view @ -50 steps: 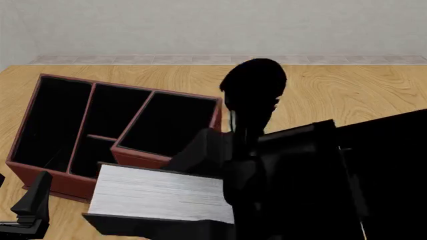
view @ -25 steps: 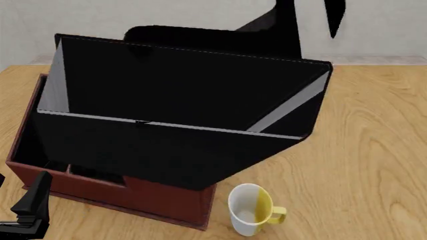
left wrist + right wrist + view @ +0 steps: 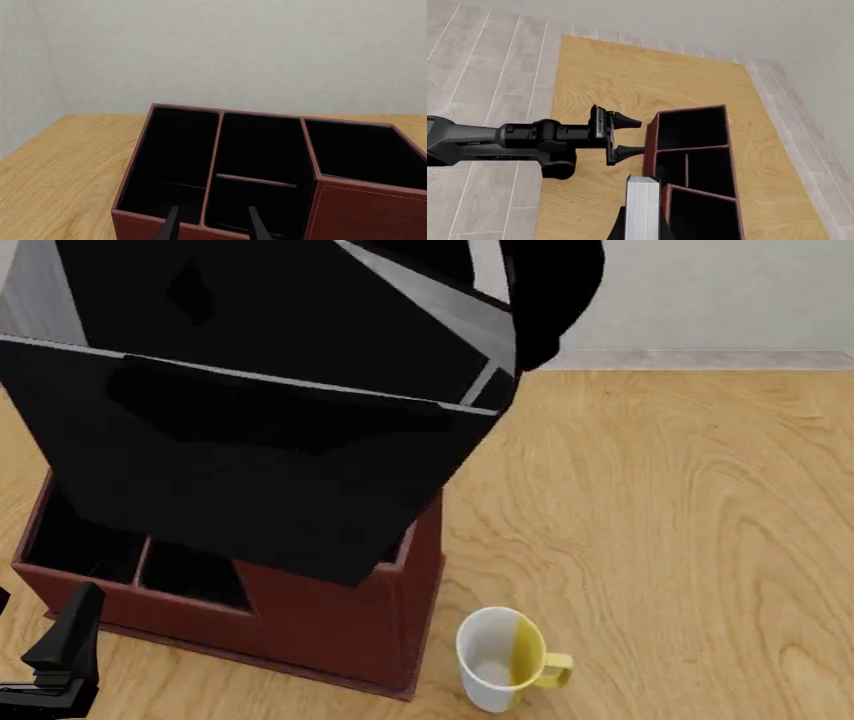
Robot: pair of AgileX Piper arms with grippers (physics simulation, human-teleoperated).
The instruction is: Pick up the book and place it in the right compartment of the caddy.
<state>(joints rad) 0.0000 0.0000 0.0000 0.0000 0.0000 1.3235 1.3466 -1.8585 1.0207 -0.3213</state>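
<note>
A light wooden surface (image 3: pixel 667 490) with wavy grain stands against a plain pale grey wall (image 3: pixel 267 50). Beside it lies a floor (image 3: pixel 487 65) of long grey tiles, and soft, even light fills the room.

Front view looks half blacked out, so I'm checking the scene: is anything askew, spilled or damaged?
Nothing is damaged or spilled. The dark mass is the thick black-covered book, held tilted in the air close to the camera. The red-brown leather-look caddy and white-and-yellow mug stand upright on the table.
</note>
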